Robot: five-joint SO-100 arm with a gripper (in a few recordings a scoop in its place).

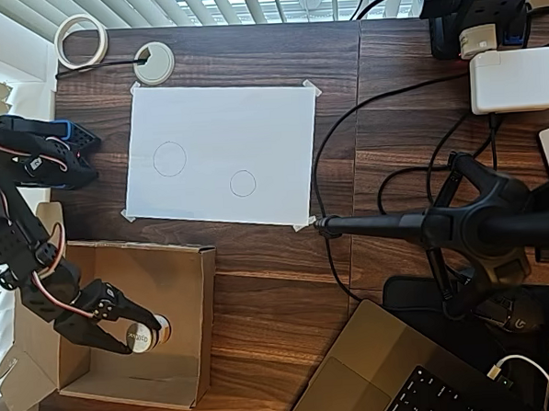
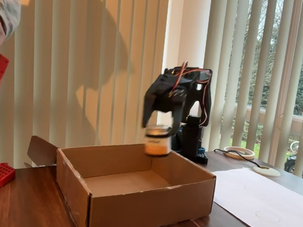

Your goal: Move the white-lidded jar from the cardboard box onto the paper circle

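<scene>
- In the overhead view, the gripper [image 1: 141, 330] is seen at the lower left, inside the outline of the cardboard box [image 1: 195, 357], with its fingers clamped on the white-lidded jar [image 1: 150, 333].
- In the fixed view, the white-lidded jar [image 2: 157, 139] is held in the gripper [image 2: 159, 131] above the floor of the cardboard box [image 2: 148, 209], at about rim height, so the pickup is judged done and the lift partly done.
- The jar is not yet carried clear of the box; it remains over the box interior.
- Further right in the overhead view, the white sheet [image 1: 270, 123] is taped to the worktop [image 1: 260, 289], and the larger outlined circle [image 1: 169, 158] is drawn on it.
- The paper circle [image 1: 243, 183] lies to the right of that, well apart from the jar and unoccupied.
- What is left, by this judgement: the carry across to the sheet, the lowering onto the smaller circle, and the release.
</scene>
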